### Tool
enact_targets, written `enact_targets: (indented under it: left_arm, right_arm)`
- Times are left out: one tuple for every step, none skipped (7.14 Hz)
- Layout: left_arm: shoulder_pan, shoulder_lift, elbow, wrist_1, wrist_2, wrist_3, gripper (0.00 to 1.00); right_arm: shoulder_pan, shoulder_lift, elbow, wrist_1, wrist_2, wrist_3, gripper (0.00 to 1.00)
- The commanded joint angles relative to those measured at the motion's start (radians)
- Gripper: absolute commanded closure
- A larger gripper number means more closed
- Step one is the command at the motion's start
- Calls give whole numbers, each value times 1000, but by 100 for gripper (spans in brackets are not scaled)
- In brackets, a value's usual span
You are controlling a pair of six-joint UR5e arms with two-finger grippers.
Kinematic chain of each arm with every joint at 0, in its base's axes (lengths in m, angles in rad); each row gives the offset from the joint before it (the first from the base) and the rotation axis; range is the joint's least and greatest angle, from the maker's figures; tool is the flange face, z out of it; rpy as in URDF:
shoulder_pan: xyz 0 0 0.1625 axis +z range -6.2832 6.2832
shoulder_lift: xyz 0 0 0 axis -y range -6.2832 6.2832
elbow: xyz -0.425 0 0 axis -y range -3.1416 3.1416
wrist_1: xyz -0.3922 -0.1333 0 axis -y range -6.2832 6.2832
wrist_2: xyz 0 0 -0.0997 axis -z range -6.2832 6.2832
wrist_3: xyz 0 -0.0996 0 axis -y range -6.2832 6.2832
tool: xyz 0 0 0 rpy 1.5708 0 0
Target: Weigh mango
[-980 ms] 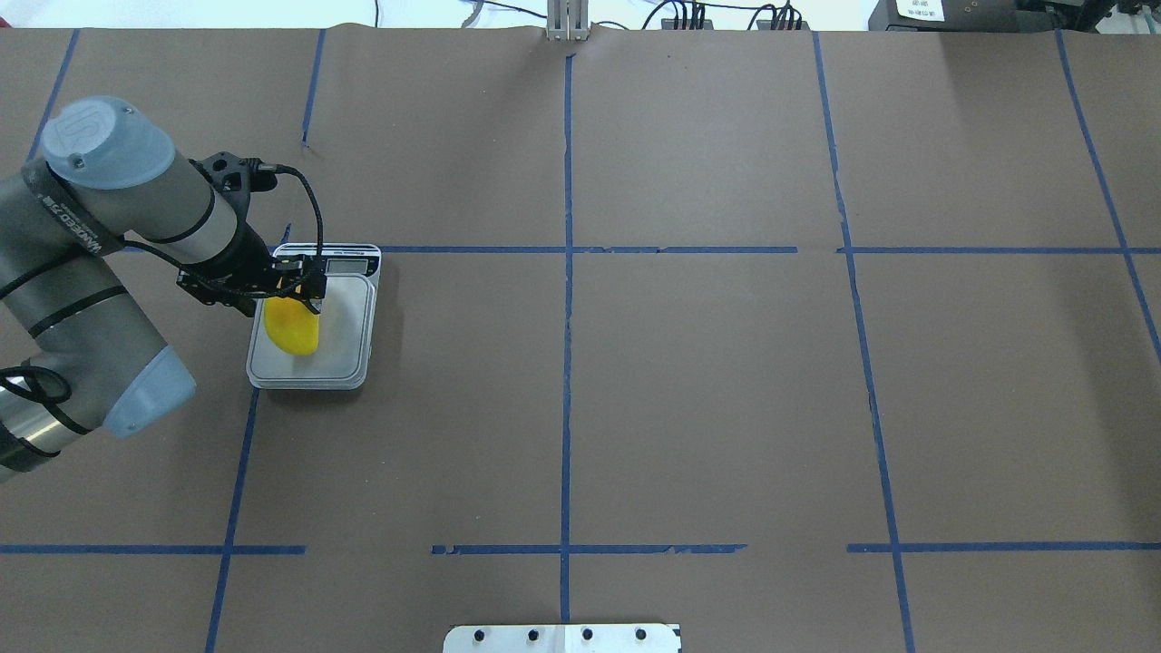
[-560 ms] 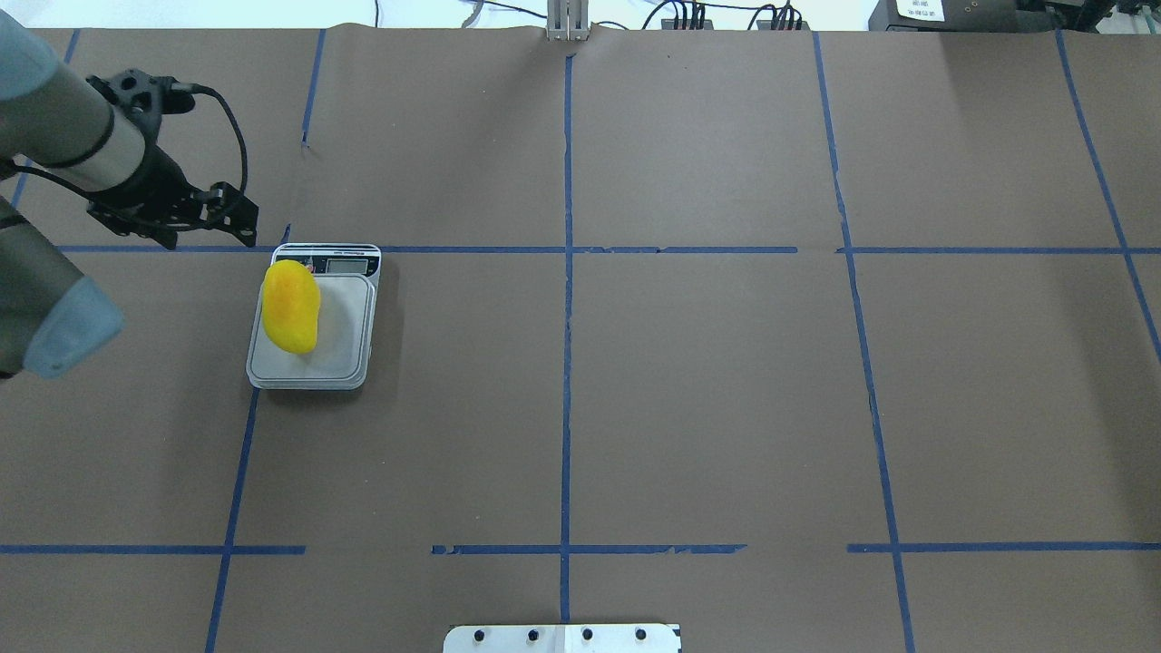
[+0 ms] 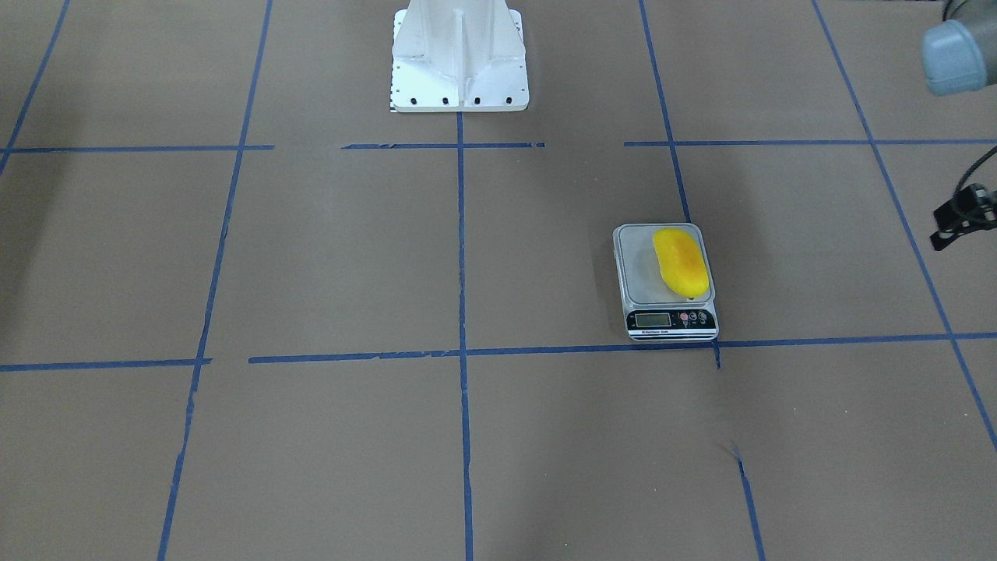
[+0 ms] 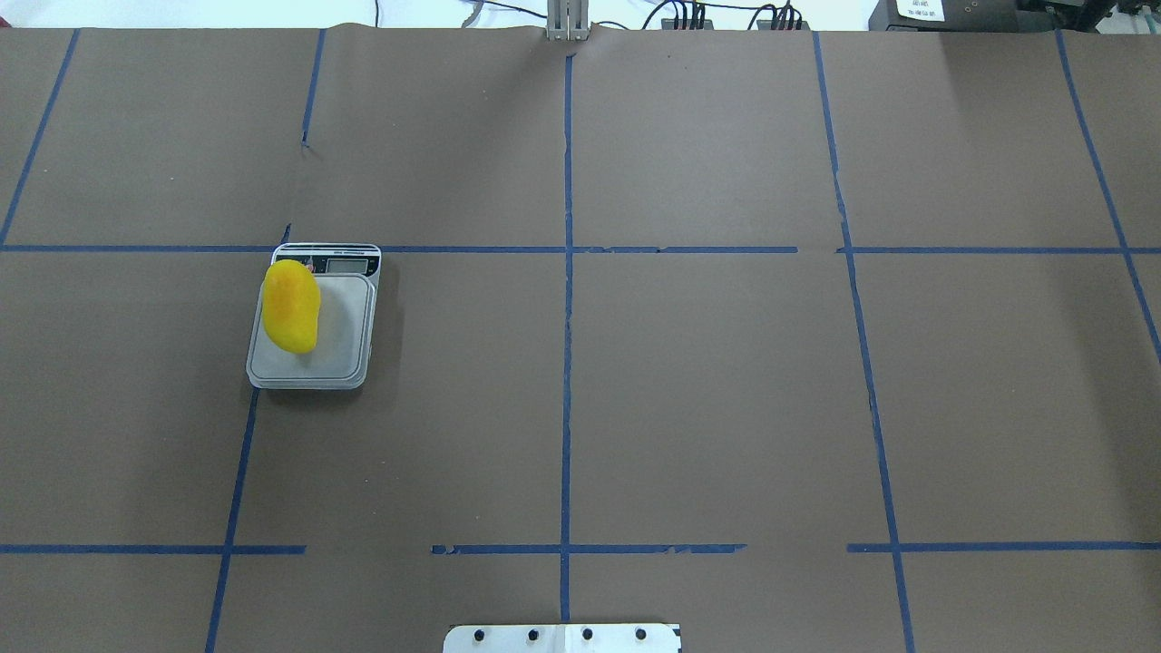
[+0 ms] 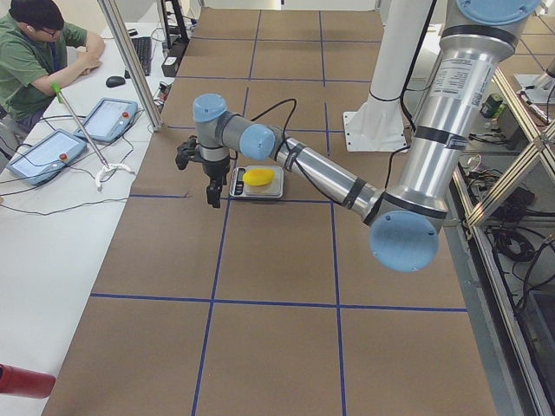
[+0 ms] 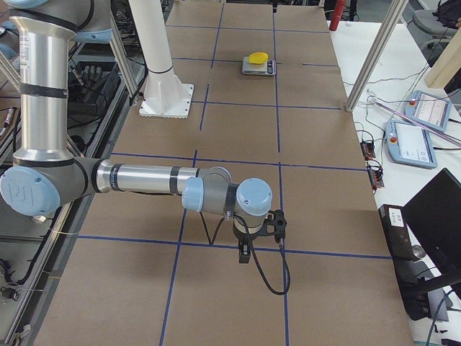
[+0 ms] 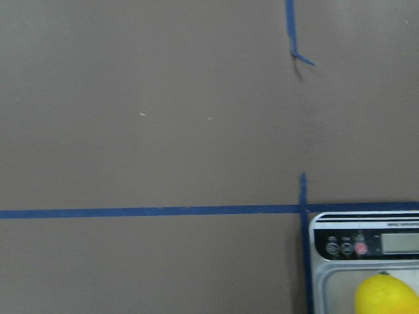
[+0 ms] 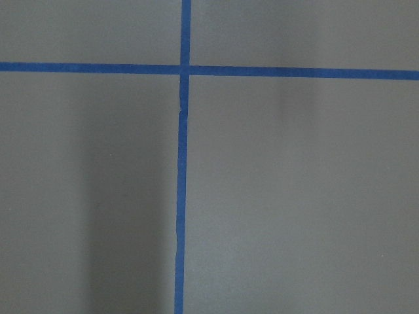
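The mango (image 4: 290, 306), yellow with an orange blush, lies on the left part of the silver scale (image 4: 317, 367), and nothing holds it. It also shows in the front view (image 3: 681, 262), on the scale (image 3: 642, 276) behind the display. The left wrist view shows the mango's tip (image 7: 387, 294) and the scale's buttons (image 7: 347, 247) at bottom right. My left gripper (image 5: 211, 195) hangs beside the scale and apart from it; I cannot tell if it is open. My right gripper (image 6: 245, 254) hovers far from the scale; its state is unclear.
The table is brown paper with a blue tape grid (image 4: 566, 272). The white robot base plate (image 3: 459, 62) stands at the robot's edge. An operator (image 5: 39, 52) sits by tablets (image 5: 43, 152) on a side table. A metal post (image 5: 130, 61) stands at the table's far edge.
The left gripper has let go of the mango, drawn back to the left and left the overhead view. The mango stays on the scale.
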Motion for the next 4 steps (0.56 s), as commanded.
enact_targets:
  left_arm:
    - [-132, 40, 172, 1, -52, 232, 0]
    - [-132, 41, 222, -1, -72, 275, 0]
    - [-132, 55, 230, -4, -72, 277, 0]
    - [-132, 63, 230, -11, -74, 277, 0]
  right_arm:
    - [0, 0, 0, -1, 0, 0, 0]
    - [0, 0, 0, -1, 0, 0, 0]
    - [0, -2, 0, 0, 0, 0, 0]
    - [0, -2, 0, -1, 0, 0, 0]
